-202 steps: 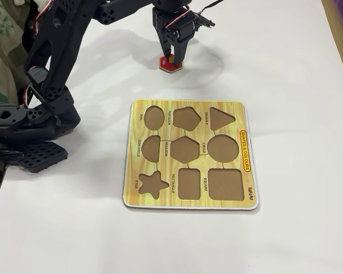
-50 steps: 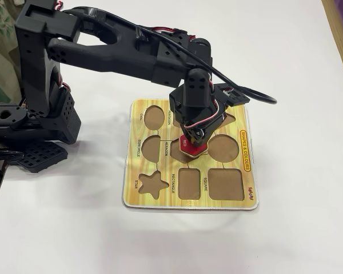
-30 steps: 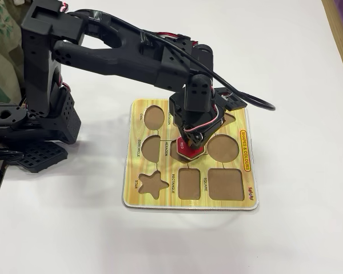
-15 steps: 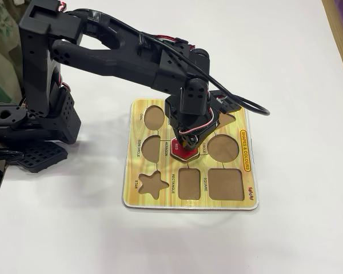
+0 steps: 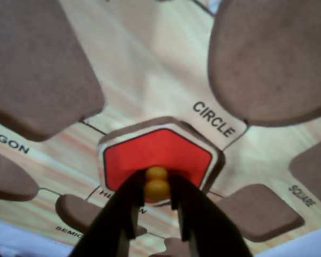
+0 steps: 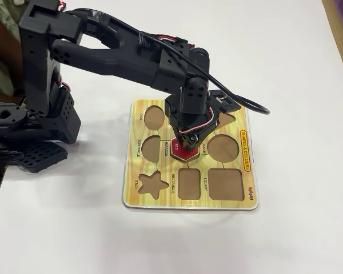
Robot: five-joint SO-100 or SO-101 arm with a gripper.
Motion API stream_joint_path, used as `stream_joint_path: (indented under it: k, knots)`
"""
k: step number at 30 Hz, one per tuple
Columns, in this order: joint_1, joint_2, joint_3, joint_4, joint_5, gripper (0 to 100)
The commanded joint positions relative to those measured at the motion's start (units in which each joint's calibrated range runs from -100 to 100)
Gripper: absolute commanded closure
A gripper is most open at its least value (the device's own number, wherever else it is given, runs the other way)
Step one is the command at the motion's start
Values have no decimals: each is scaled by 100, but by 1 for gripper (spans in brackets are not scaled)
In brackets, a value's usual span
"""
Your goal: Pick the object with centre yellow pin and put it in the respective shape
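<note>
The object with centre yellow pin [image 5: 158, 155] is a flat red hexagon, and it lies in the respective shape [image 5: 217, 163], the HEXAGON cut-out at the middle of the yellow wood-grain board [image 6: 134, 197]. A thin brown strip of the recess shows along its top and right sides. My gripper [image 5: 157, 186] is shut on the yellow knob [image 5: 157, 181], one black finger on each side. In the fixed view the gripper [image 6: 186, 147] points down at the board's centre, and only part of the red piece [image 6: 188, 153] shows beneath it.
Open brown cut-outs surround the piece: circle [image 6: 223, 147], pentagon [image 5: 37, 69], rectangle [image 6: 190, 184], square [image 6: 225, 184], star [image 6: 151, 184]. The arm's black base [image 6: 40, 120] stands left of the board. A cable [image 6: 258, 107] loops over the board's top right.
The red piece was carried from the table behind the board to the hexagon cut-out. Over the last half second the gripper has stayed still, with the piece unmoved.
</note>
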Motion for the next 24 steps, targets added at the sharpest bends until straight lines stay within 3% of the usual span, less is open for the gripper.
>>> stream_joint_path:
  k: [1, 9, 24]
  knots:
    - [-43, -149, 9, 98, -15, 97]
    - [-72, -367, 18, 141, -10, 82]
    - [-13, -1823, 18, 98, -104, 79]
